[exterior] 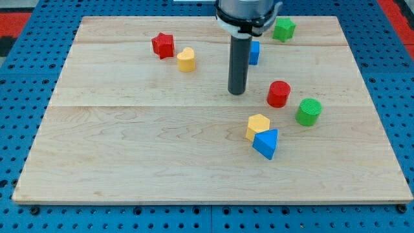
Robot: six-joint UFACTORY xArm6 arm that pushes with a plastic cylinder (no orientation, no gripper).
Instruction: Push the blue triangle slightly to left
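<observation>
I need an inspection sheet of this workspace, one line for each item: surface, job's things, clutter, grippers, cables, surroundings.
Surface: wooden board, pale planks, lying flat.
Job's things: blue triangle near the view's bottom right, touching the yellow hexagon on its upper left.
Clutter: red star beside yellow heart; red cylinder; green cylinder; green block at the view's top; blue block partly hidden behind the rod.
Grippers: none; my tip is above the blue triangle in the view, left of the red cylinder, touching no block.
Cables: nothing seen.
Surroundings: blue perforated table; red patches at the top corners.
</observation>
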